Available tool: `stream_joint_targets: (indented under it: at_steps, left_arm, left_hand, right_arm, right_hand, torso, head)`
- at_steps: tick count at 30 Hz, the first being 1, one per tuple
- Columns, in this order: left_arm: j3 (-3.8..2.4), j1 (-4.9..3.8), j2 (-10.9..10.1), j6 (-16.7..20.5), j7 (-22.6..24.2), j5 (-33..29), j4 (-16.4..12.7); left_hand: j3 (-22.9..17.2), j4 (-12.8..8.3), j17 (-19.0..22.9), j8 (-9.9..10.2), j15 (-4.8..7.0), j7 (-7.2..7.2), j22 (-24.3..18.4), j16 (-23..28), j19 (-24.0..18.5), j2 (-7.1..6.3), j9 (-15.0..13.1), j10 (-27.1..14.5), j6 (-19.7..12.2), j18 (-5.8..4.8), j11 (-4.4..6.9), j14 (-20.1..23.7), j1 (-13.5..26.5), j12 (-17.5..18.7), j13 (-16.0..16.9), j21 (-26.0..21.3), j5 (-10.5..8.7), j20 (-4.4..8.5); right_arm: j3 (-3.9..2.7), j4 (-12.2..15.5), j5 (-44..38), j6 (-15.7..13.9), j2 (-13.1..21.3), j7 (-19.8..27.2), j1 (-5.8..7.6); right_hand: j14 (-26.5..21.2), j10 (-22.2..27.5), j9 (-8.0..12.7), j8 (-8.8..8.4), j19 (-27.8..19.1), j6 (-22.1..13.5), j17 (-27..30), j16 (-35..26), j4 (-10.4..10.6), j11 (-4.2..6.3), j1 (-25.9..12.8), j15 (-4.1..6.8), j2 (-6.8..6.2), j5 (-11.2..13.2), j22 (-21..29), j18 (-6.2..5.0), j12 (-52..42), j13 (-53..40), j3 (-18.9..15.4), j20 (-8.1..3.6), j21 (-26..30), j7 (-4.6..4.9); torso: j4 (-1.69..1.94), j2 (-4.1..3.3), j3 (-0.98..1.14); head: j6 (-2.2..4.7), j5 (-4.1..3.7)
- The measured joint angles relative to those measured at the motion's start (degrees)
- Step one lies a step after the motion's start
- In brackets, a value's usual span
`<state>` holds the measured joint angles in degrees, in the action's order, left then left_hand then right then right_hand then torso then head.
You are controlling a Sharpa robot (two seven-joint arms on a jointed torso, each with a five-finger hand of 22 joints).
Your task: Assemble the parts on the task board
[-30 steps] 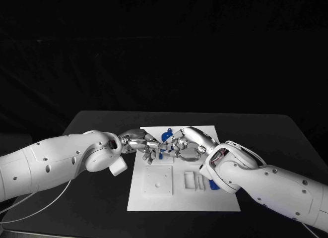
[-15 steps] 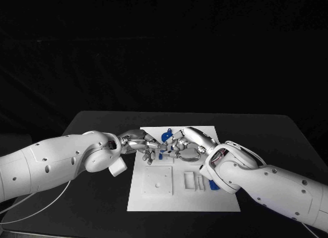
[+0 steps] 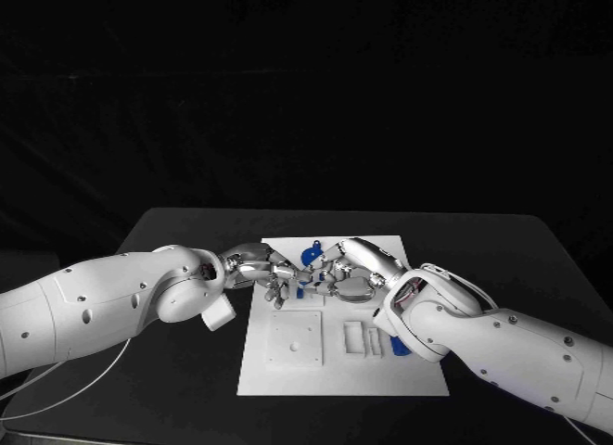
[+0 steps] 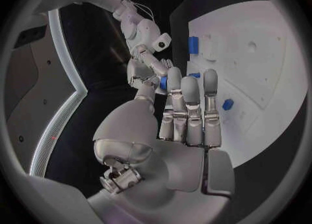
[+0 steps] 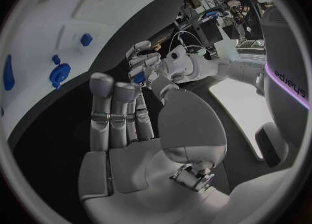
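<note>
The white task board lies mid-table. Above its far end my left hand and right hand meet fingertip to fingertip. A small blue part sits between them, pinched by thumb and finger of each hand, the other fingers bent. In the left wrist view the left hand faces the right hand. In the right wrist view the right hand faces the left hand. A blue knob-shaped part lies on the board's far edge.
More blue parts lie on the board: a block, a small cube and a long piece beside my right forearm. The board has a square recess and slots at its near half. Black table surrounds it.
</note>
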<state>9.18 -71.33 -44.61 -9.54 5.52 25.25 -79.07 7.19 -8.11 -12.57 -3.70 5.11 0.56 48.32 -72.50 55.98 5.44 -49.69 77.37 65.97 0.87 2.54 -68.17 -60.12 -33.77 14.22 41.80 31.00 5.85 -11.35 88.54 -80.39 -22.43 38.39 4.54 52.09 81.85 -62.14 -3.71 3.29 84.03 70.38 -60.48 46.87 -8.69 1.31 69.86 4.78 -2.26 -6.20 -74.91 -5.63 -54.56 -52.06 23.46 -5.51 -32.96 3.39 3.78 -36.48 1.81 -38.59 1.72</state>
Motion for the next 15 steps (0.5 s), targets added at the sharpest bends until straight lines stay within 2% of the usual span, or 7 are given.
stream_joint_targets:
  at_steps: [8,12,15]
  left_arm:
    - [0.0,0.0,0.0,-0.3,-0.1,-0.1,0.1]
    - [0.0,0.0,0.0,-0.5,-0.1,-0.2,0.1]
    - [0.0,0.0,0.0,-0.6,-0.1,-0.3,0.1]
  left_hand:
    - [0.0,0.6,0.0,0.0,0.0,0.01,-0.1,0.0,0.0,-0.25,0.0,0.0,0.0,0.0,0.0,0.0,-0.3,0.0,0.1,0.0,0.0,0.0]
    - [-0.8,1.5,0.0,0.0,0.0,0.01,-0.1,0.0,0.0,0.98,0.0,0.0,0.0,0.01,0.0,0.0,-0.7,0.0,0.1,0.0,1.24,0.0]
    - [-1.7,1.3,0.0,0.0,0.0,0.02,-0.1,0.0,0.0,1.42,-0.4,0.0,0.0,0.0,0.0,0.0,-0.9,0.0,0.1,0.0,1.79,0.0]
  right_arm:
    - [0.0,0.0,-0.1,0.0,0.0,0.0,0.0]
    - [-0.01,0.1,-0.2,0.0,0.1,0.0,0.0]
    - [-0.01,0.1,-0.2,0.0,0.1,0.0,0.0]
  right_hand:
    - [0.0,0.0,0.0,0.01,0.0,0.0,0.0,0.0,0.0,0.0,0.0,0.0,0.0,0.0,0.0,0.0,0.0,0.0,0.0,0.0,0.0,0.0]
    - [0.0,0.0,0.0,0.01,0.0,0.0,0.0,0.0,-0.1,0.0,0.0,0.0,0.0,0.1,0.0,0.0,0.0,0.0,-0.1,0.0,0.0,-0.01]
    - [0.0,0.0,0.0,0.02,0.0,0.0,0.0,0.0,-0.1,0.0,0.0,0.0,0.0,0.1,0.0,0.0,0.0,0.0,-0.1,0.0,0.0,-0.01]
  torso:
    - [0.01,-0.01,0.0]
    - [0.01,-0.01,0.0]
    - [0.01,-0.01,0.0]
  head:
    - [-0.05,-0.01]
    - [-0.07,-0.03]
    - [-0.08,-0.03]
